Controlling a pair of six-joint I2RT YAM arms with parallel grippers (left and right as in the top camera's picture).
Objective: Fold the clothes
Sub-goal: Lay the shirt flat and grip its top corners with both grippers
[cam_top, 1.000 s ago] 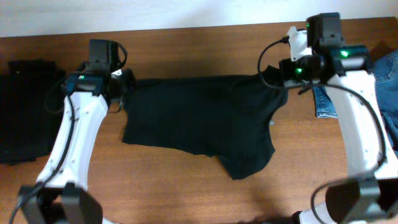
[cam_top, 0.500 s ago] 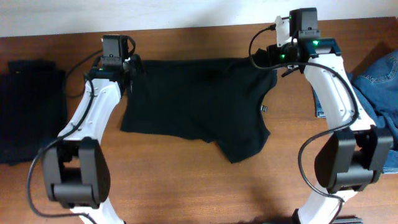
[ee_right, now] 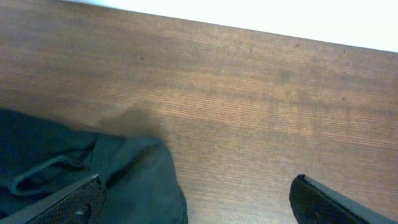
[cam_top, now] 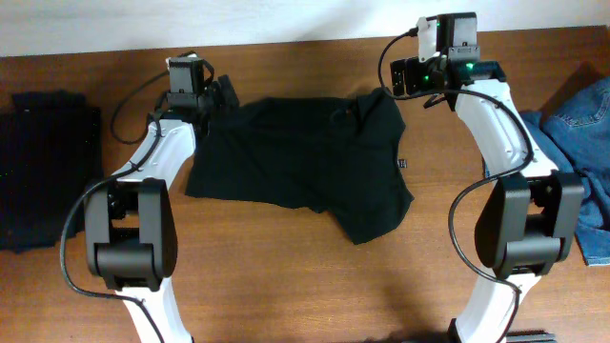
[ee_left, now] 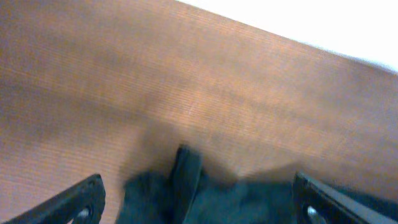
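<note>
Clothes [cam_top: 305,162] are lying spread; left gripper [ee_left: 198,190] and right gripper [ee_right: 198,186] are hovering open at their far corners. Folding neatly is calling for matched, simultaneous pinches.

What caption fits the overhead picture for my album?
The left pincer and right pincer open at two corners of a black garment on the wooden table.

Robot lab, wooden table [cam_top: 286,286], white wall [cam_top: 238,19]
</note>
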